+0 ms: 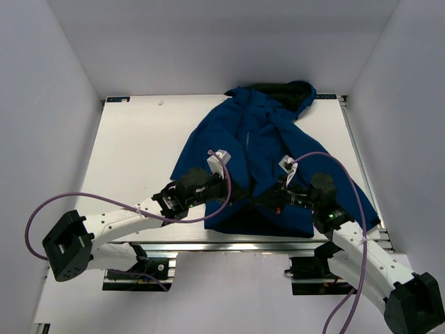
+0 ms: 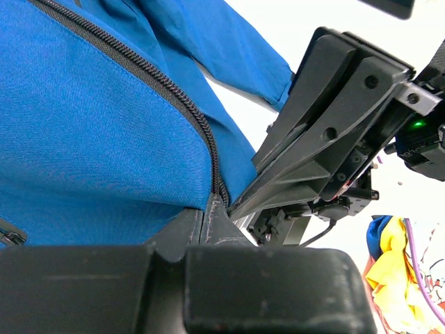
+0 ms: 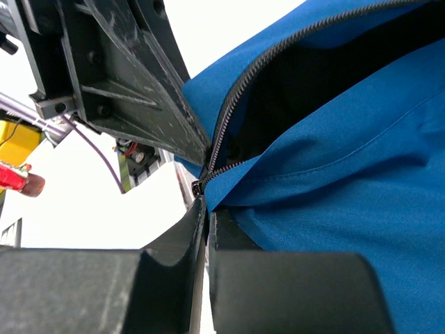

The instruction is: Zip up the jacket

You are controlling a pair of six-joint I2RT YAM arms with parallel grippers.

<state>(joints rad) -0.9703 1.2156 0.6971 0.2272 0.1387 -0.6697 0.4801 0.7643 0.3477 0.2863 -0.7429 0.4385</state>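
Royal-blue jacket [image 1: 268, 136], unzipped with black lining [image 3: 313, 76] showing; left claw [image 2: 215, 207] and right claw [image 3: 206, 209] pinch its zipper [image 2: 174, 97] base.

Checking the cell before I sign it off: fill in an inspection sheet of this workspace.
Surface: white table, with the garment on its right half.
Job's things: blue jacket lies spread out, hood at the far edge. Its zipper is apart, with black lining showing between the teeth.
Clutter: nothing seen.
Grippers: left tool is shut on the jacket's hem at the zipper's bottom end. Right tool is shut on the jacket there too, close beside it.
Cables: purple cables loop loose from each wrist.
Surroundings: white walls on three sides. A yellow thing lies beyond the table; I cannot tell what it is.
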